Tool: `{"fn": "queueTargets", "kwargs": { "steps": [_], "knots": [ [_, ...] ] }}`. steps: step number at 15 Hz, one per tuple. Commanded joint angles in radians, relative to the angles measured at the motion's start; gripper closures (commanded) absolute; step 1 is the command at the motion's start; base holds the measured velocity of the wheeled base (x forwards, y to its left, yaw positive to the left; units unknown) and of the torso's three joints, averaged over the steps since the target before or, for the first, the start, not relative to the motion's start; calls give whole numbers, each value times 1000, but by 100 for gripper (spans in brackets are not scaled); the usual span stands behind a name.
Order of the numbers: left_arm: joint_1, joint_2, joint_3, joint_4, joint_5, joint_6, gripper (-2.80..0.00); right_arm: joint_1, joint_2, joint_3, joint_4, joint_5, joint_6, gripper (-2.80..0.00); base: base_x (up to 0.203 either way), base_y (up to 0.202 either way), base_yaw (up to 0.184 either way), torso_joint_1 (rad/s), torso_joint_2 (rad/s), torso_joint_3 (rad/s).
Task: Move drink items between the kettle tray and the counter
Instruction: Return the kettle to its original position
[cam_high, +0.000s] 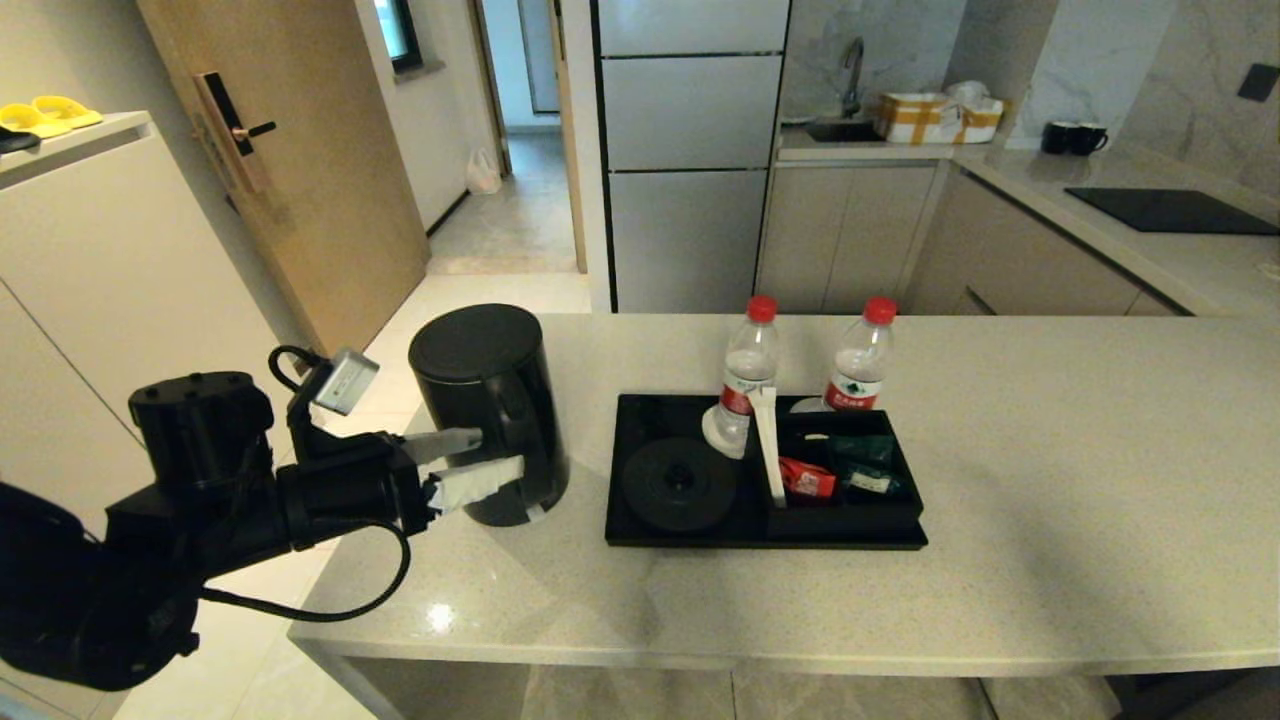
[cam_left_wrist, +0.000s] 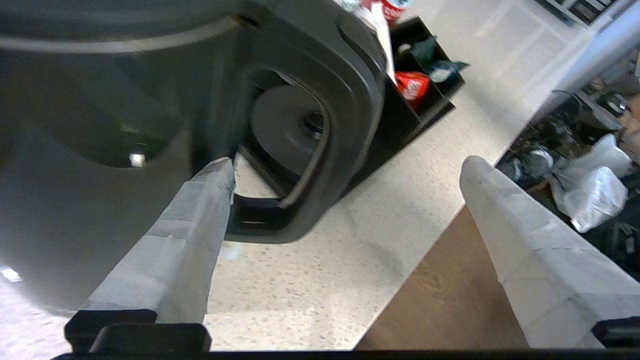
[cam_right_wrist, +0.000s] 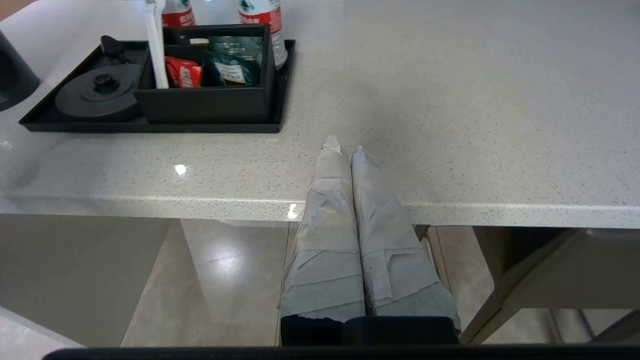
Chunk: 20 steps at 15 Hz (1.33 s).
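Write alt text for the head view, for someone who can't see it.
The left gripper, fingers open, reaches the side of a tall matte black cylindrical kettle standing on the pale speckled stone counter, left of a flat black tray. Two clear red-capped water bottles stand at the tray's far edge.

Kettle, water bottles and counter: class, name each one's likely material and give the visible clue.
Kettle: probably matte black plastic, dull with little glare. Water bottles: clear plastic, see-through under red caps. Counter: polished stone or composite, pale, speckled, reflecting lights.
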Motion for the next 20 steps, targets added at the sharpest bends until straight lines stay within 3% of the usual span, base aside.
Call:
{"fn": "queueTargets", "kwargs": {
  "steps": [1,5,9,20],
  "knots": [
    [-26,28,9,-10,0,5,-280,0,0,-1,0,0,0,0,0,0,0,0,0,0],
    [-60,81,0,-15,3,9,-280,0,0,0,0,0,0,0,0,0,0,0,0,0],
    [-87,126,-11,-101,7,9,-280,0,-1,-1,0,0,0,0,0,0,0,0,0,0],
    [-188,206,-112,-101,7,2,-280,0,-2,0,0,0,0,0,0,0,0,0,0,0]
  ]
}}
